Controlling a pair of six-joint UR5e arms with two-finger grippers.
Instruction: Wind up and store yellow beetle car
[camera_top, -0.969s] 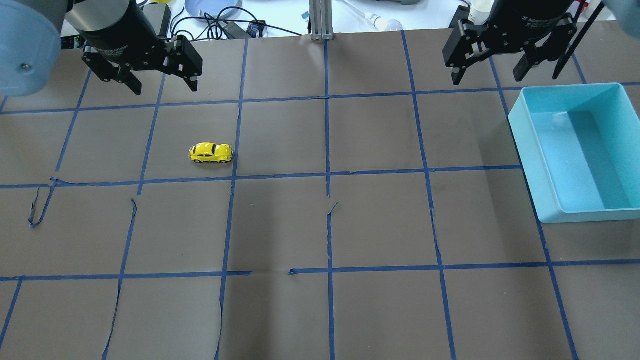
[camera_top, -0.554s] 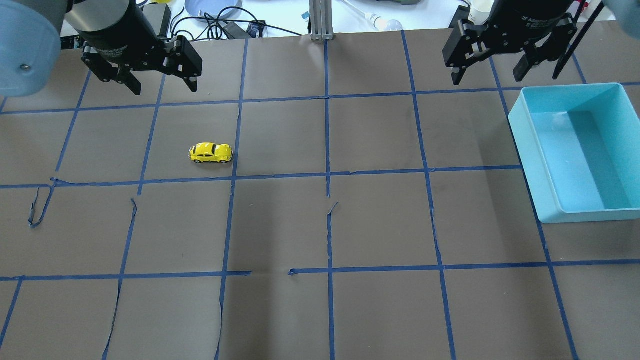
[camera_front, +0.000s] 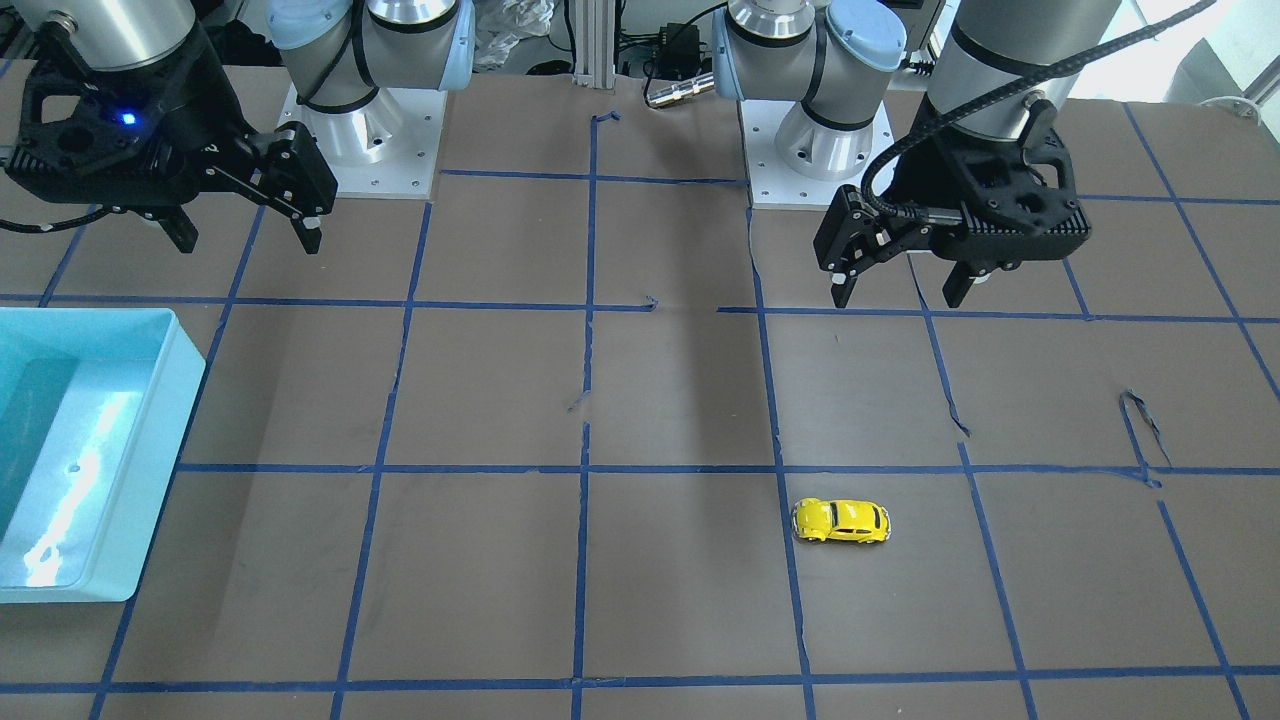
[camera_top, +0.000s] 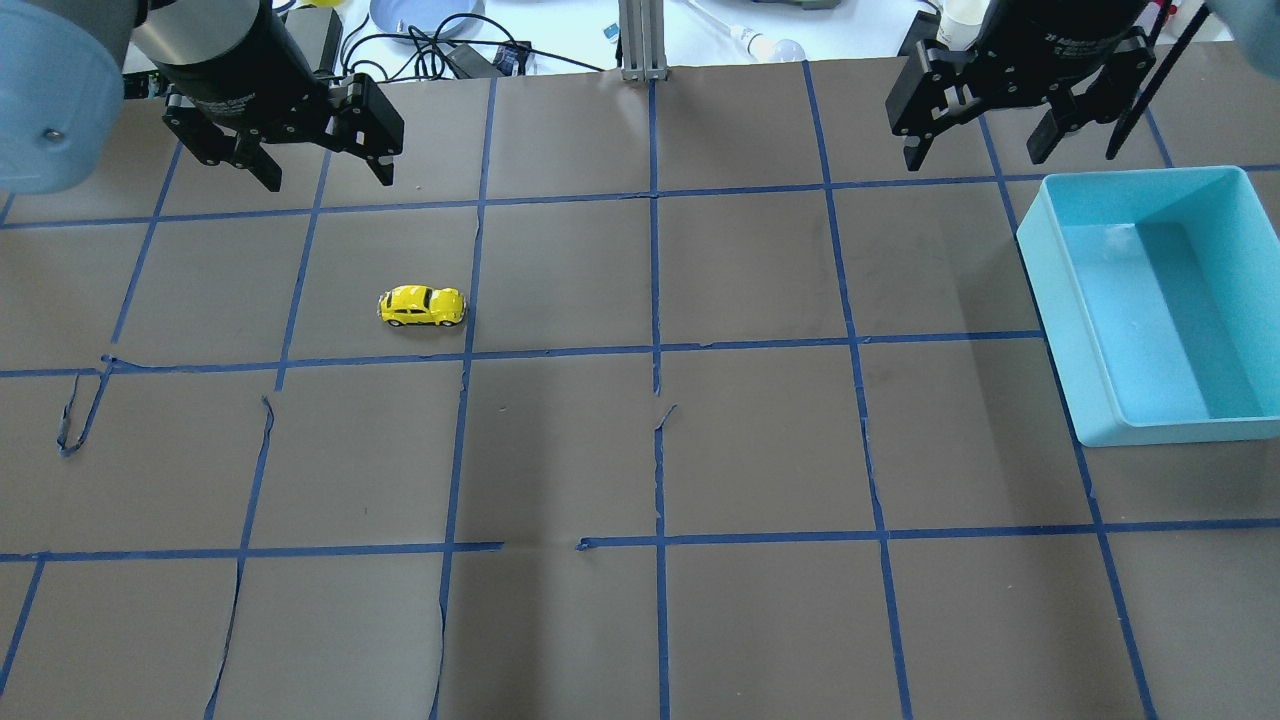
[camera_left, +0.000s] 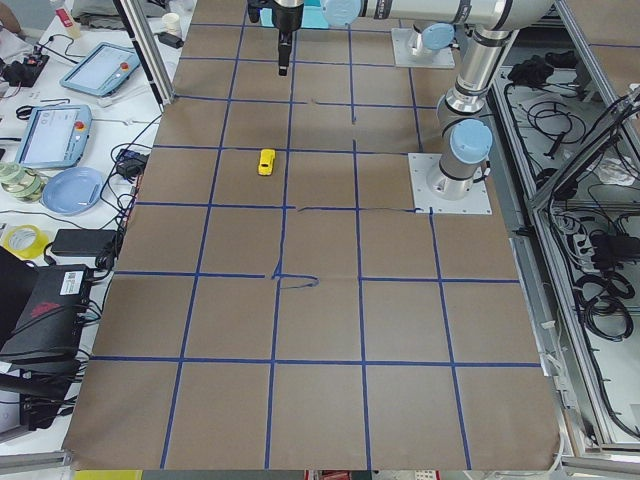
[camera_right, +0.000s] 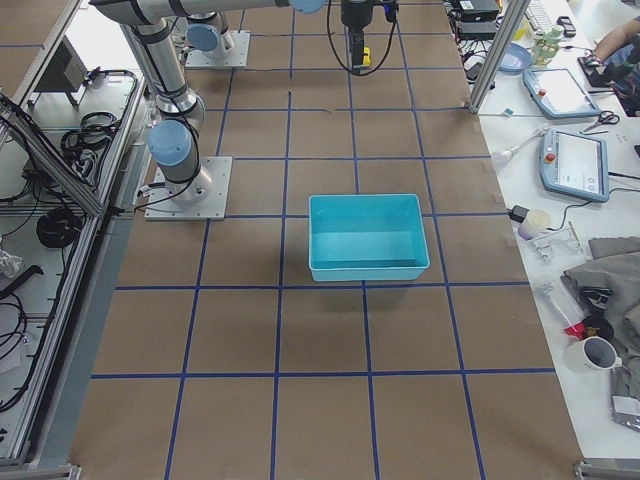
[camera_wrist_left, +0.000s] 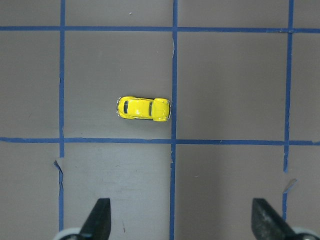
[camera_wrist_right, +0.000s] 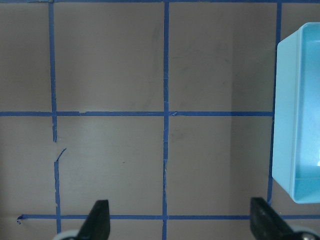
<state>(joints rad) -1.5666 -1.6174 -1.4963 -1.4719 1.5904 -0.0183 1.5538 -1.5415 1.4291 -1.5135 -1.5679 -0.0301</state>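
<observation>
Overhead camera: rear, high, facing forward-down. Front camera opposes it, steep. Left wrist camera: close, straight down. All share yellow beetle car (camera_top: 422, 306), overhead's 9 o'clock.

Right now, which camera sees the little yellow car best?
The left wrist-mounted view: the yellow beetle car sits near the middle, seen from straight above, biggest and sharpest, with its roof and windows clear. The overhead and front-facing views show it small, the two side views show only a tiny yellow speck, and the right wrist-mounted view misses it.

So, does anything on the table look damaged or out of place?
The blue tape grid is damaged: one strip near the robot's left has lifted into a loop, and another line has a gap. The yellow beetle car sits upright.
</observation>
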